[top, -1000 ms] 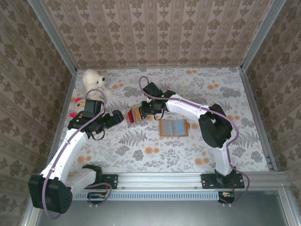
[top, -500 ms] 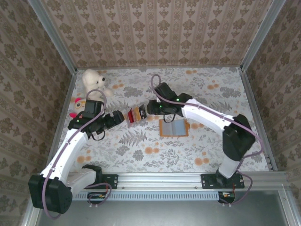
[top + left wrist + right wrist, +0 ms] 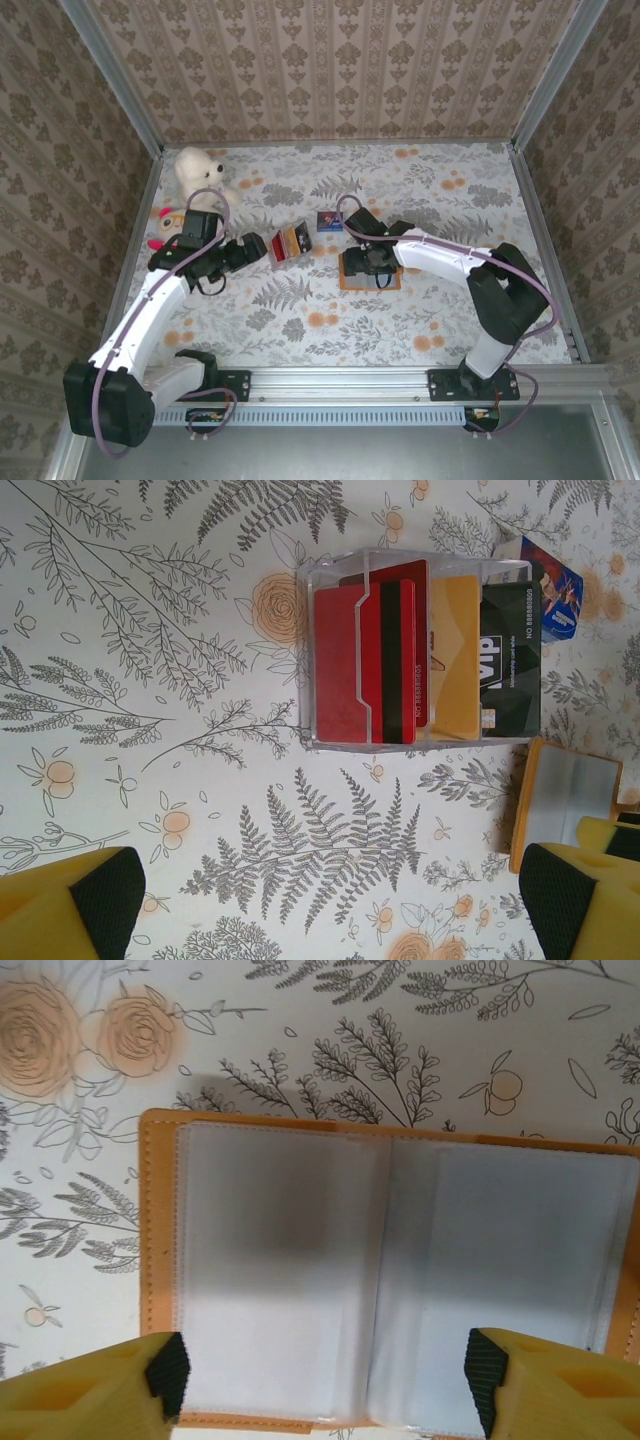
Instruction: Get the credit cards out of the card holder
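1. Swinging back from the clear tray [image 3: 306,630], the right gripper [image 3: 327,1375] now hangs over the card holder [image 3: 280,1260]. Its jaws have spread wide apart, with nothing between them.
2. Where it worked before, a small blue square [image 3: 553,602] now lies bare on the table [image 3: 450,200], at eleven o'clock from the holder.
3. That holder lies flat and open, and both clear pockets facing up look empty. This spread is probably finished.
4. Sitting at nine o'clock from the holder, the tray holds the credit cards [image 3: 400,660] side by side: red, yellow and black.
5. Spread wide and empty, the left gripper [image 3: 335,900] hovers at nine o'clock from the tray.
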Controlling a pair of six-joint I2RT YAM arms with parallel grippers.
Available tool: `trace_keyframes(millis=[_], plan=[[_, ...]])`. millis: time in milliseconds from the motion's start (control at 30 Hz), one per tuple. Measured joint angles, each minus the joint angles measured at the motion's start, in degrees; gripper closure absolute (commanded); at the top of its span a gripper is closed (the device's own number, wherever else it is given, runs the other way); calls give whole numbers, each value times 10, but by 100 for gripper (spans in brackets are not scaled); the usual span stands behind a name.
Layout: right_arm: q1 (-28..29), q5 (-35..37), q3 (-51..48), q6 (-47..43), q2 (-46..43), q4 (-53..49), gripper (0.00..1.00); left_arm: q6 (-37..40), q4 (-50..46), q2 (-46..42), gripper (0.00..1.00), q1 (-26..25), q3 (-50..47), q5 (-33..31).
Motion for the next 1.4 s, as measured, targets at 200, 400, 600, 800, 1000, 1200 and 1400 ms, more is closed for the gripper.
trace_keyframes(millis=[200,400,600,800,1000,1200,1400], plan=[[2,0,4,-10,34,3,0,-1,0,5,0,-2,0,7],[12,3,24,-14,66,3,0,-4,5,27,0,-12,2,9],[13,13,36,-13,85,2,6,-5,11,54,0,-26,17,11],[5,16,28,-6,84,11,24,-4,14,61,0,-31,23,11],[-19,-15,4,2,63,32,38,-5,15,61,0,-35,23,9],[-32,-44,-16,9,37,47,31,-3,14,61,0,-34,23,-17],[-32,-37,-23,10,-63,47,6,13,-5,57,0,-11,42,-80]])
